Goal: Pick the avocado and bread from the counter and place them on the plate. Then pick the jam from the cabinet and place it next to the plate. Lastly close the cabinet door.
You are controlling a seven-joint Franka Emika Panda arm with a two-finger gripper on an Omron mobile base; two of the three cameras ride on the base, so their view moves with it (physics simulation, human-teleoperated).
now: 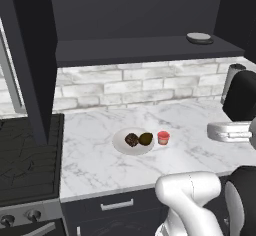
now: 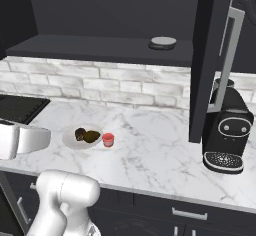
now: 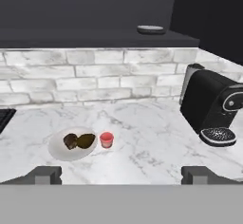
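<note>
Food plated, jam (image 3: 106, 139) set; your gripper (image 3: 121, 174) spread wide, empty; open cabinet door (image 2: 204, 60) stands at 2 o'clock, edge-on

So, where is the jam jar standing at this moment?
The jam stands upright on the counter, just to the right of the plate that holds the bread and the avocado.

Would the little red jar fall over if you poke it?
Probably not easily: the small red jam jar with a pale band looks squat and stands upright on the white marble counter. A push would likely slide it, since marble looks smooth.
</note>
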